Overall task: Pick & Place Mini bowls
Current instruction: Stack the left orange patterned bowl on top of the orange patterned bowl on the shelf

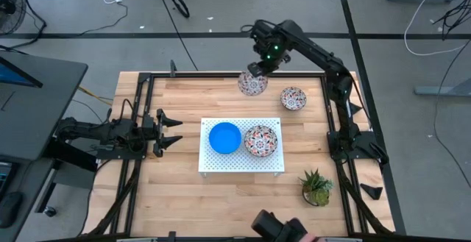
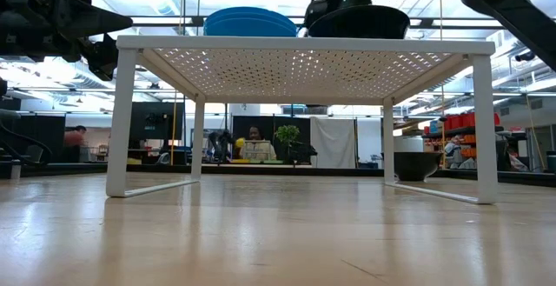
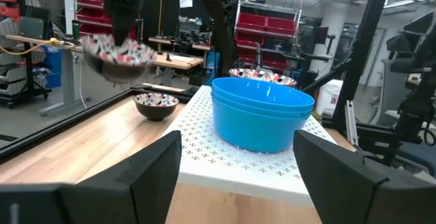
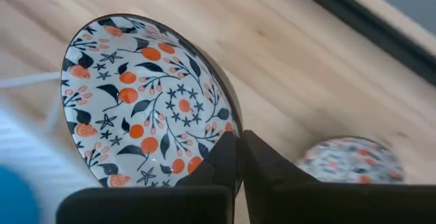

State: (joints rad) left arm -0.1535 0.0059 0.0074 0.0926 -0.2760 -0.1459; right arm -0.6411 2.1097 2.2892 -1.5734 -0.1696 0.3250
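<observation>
Right gripper at about 12 o'clock of the table, fingers pinched on the rim of a floral bowl, held in the air above the wood; rim grip shown clearly in the right wrist view, bowl tilted. Second floral bowl resting on the table at about 1 o'clock; third floral bowl on the white perforated board at centre, just beside the stacked blue bowls. Left gripper waiting at 9 o'clock, fingers spread, empty. Possible trouble: thin one-sided grip on a tilted bowl, so slipping or swinging during transport; also knocking the bowl already on the board when lowering beside it; small green plant at 5 o'clock, well apart, no danger.
</observation>
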